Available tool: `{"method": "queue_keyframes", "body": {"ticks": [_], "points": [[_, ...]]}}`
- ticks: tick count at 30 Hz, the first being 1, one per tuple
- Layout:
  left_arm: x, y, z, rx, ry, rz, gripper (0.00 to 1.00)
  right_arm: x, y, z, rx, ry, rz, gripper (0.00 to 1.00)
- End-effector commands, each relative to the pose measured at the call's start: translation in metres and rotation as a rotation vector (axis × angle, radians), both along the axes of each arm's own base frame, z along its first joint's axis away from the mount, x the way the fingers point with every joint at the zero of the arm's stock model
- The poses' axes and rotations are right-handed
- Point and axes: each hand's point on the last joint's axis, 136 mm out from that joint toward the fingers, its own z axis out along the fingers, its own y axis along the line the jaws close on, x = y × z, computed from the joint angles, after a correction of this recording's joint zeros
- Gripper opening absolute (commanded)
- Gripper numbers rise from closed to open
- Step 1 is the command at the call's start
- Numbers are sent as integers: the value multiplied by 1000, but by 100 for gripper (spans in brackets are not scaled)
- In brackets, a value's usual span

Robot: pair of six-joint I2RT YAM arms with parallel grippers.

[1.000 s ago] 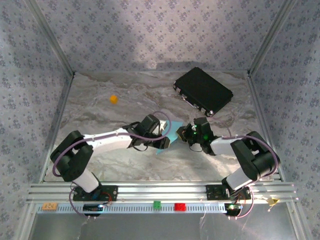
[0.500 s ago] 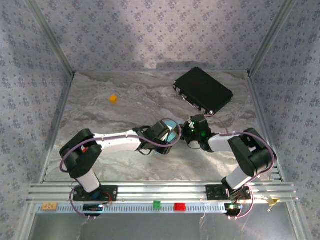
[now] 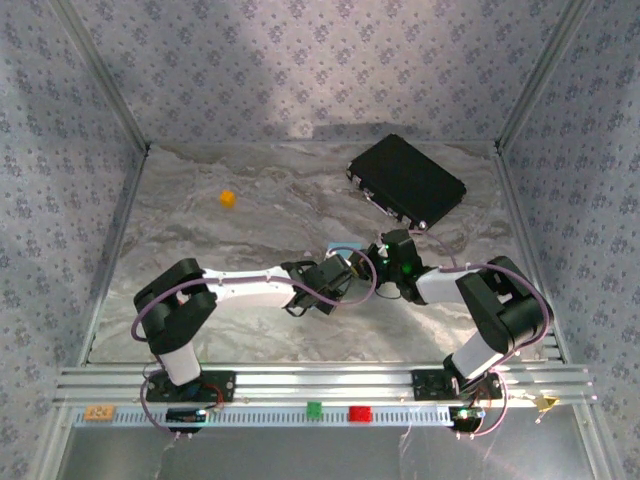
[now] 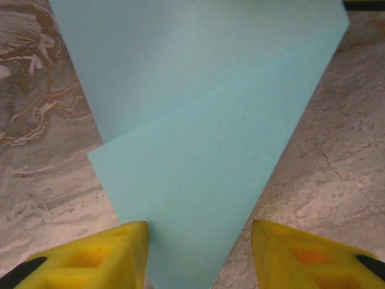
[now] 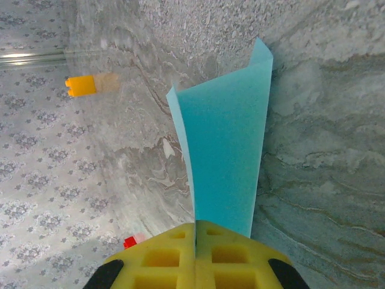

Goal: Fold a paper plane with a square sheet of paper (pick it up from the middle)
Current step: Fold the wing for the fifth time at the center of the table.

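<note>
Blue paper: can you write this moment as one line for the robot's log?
step: folding | right gripper: shut on blue paper | left gripper: open, straddling the paper's tapered end | black case: apart

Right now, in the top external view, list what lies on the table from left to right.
orange cube → light-blue paper → black case
</note>
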Motion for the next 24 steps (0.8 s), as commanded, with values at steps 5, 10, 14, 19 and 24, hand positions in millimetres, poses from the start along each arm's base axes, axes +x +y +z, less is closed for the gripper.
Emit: {"method": "queue_keyframes", "body": {"ticks": [5,10,14,19,24], "points": [[3,0,-1,62,-44,-19,42,5,5,2,7,12,3,5],[3,2,-5,79,-47,-15,40,4,6,1,8,17,4,4],[4,3,-5,87,-52,-14,37,4,6,1,7,18,4,4],[4,5,-5,93,-59,-11,32,4,5,0,5,19,2,4],[4,5,-6,94,-61,-13,28,5,5,0,6,19,-1,4]]}}
